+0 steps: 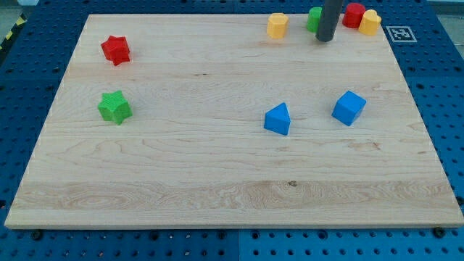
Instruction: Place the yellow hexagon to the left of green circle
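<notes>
The yellow hexagon [277, 25] stands near the view's top edge of the wooden board, right of centre. The green circle [314, 19] is a short way to its right, partly hidden behind my rod. My tip [325, 39] rests on the board just right of and slightly below the green circle, about a block's width right of the yellow hexagon and not touching it.
A red block [354, 14] and a yellow block [370, 22] sit at the top right, right of my rod. A red star [116, 50] and a green star [114, 107] are at the left. A blue triangle [278, 119] and a blue cube [349, 107] lie mid-right.
</notes>
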You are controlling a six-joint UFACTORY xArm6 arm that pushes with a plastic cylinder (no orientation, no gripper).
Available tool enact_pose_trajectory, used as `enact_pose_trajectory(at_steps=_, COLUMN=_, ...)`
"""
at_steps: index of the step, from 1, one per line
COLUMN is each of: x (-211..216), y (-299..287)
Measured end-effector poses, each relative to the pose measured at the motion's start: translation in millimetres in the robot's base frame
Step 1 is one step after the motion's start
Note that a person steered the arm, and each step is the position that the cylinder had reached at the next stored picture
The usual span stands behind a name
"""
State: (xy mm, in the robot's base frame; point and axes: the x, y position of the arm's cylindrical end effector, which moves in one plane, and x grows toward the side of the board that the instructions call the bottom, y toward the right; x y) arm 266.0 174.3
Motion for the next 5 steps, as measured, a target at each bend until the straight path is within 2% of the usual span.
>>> enact_pose_trajectory(at_steps=2, x=21, y=-97)
enact_pose_trajectory(at_steps=3, x=0, y=-129)
enact_pose_trajectory(at_steps=4, x=-16, y=-101)
enact_pose_trajectory(at_steps=5, x=-34, y=-36)
